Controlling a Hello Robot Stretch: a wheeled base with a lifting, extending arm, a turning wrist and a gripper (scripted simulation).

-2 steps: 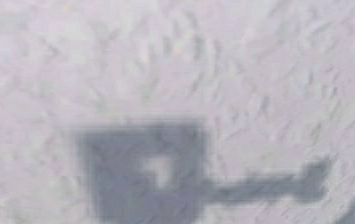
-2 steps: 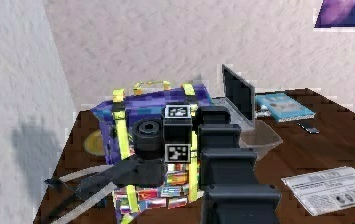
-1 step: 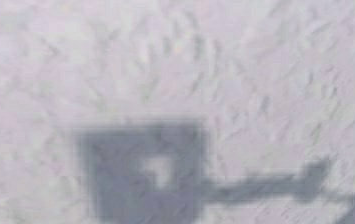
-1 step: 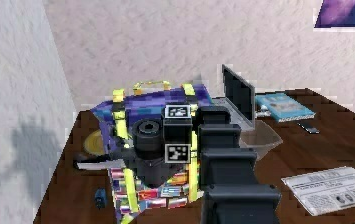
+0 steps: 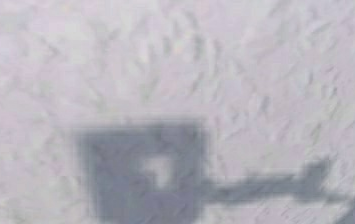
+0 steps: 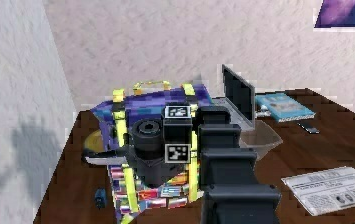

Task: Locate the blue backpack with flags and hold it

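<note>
A blue and purple backpack (image 6: pixel 150 103) with yellow straps and a row of small flags along its lower side stands on a dark wooden table (image 6: pixel 315 150) in the arm side view. The dark arm bar rises in front of it and ends in two white marked squares. Left of those sits the gripper (image 6: pixel 107 157), whose dark body lies across the backpack's front. Its thin fingers point toward the table's left edge. I cannot tell whether the gripper holds anything, because the backpack stands right behind it.
A grey laptop (image 6: pixel 240 95) stands with its lid up behind the backpack, with a blue book (image 6: pixel 280 103) to its right. A printed sheet (image 6: pixel 330 185) lies near the table's right front. A textured white wall (image 5: pixel 175 60) stands close ahead in the forward view.
</note>
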